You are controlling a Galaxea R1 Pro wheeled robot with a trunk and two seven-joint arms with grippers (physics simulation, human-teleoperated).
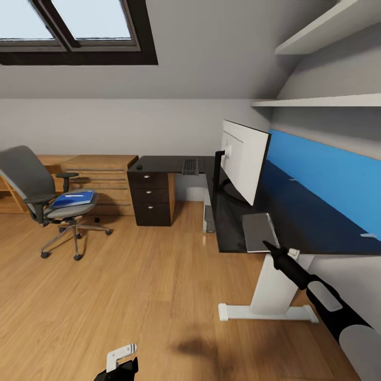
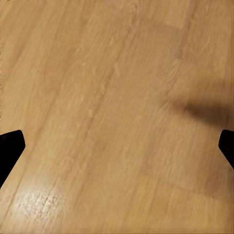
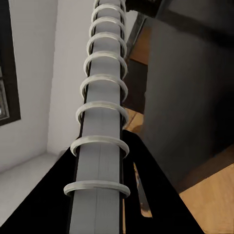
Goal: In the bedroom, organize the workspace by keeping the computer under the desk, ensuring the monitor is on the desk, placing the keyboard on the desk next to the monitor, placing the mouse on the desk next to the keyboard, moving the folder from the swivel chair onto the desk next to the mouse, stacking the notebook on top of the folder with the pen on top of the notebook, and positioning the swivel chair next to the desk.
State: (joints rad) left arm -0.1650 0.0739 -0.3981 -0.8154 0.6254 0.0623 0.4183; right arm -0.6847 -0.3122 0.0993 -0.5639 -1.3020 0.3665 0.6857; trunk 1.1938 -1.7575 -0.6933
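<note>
- The right gripper (image 1: 266,245) reaches over the near edge of the desk (image 1: 233,233), its fingers clamped on the spiral-bound spine of the notebook (image 1: 259,231); the right wrist view shows the wire rings (image 3: 100,122) running straight out from between the black fingers.
- The notebook is held up above the desk's near edge, directly ahead of that gripper, with bare black desktop beyond it.
- The left gripper (image 1: 123,361) hangs low over the wood floor (image 1: 132,296), well apart from the desk; its fingertips (image 2: 9,146) stand far apart with nothing between them.
- Judged from this, the step in hand is moving the notebook, though the folder (image 1: 74,199) it should rest on lies on the swivel chair (image 1: 50,201), far across the room from both grippers.
- The next move likely calls for parking the notebook, then fetching the folder to the desk first.
- Farther along the desk from the right gripper stands the monitor (image 1: 244,159), and beyond it, on the far wing, lies the keyboard (image 1: 189,166).
- A black drawer unit (image 1: 152,198) sits under that far wing; the bedroom has grey sloped walls, a skylight (image 1: 74,26) and white wall shelves (image 1: 317,100).
</note>
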